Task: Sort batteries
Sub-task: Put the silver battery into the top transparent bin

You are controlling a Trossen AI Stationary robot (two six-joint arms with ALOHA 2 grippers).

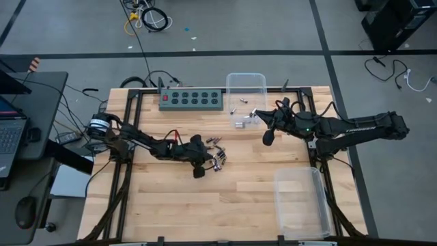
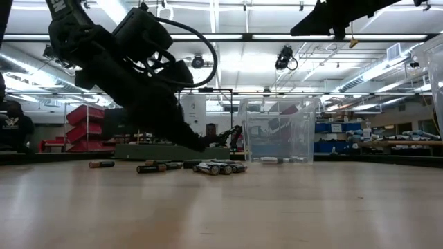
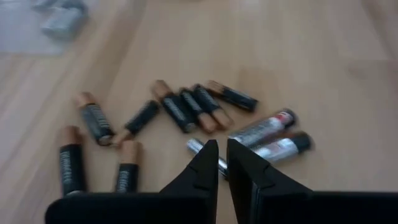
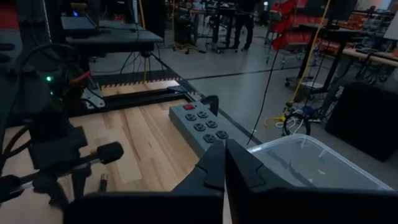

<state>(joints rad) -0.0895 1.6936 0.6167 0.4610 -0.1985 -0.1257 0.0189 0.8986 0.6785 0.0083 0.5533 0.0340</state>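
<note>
Closed right hand (image 4: pixel 225 163), green power strip (image 4: pixel 200 124), clear bin (image 4: pixel 311 163)

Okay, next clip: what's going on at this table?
A two-arm robot is sorting batteries. The left tool hovers low over the loose pile of batteries near the table's middle, fingers a narrow gap apart, holding nothing visible. The right tool is shut and raised beside the clear bin at the far edge, where a few more cells lie inside. A second clear bin sits at the near right.

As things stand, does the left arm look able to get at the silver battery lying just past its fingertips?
Probably yes: the left gripper hovers right over the silver battery, nothing between them, though its jaws look too narrow to straddle it yet.
</note>
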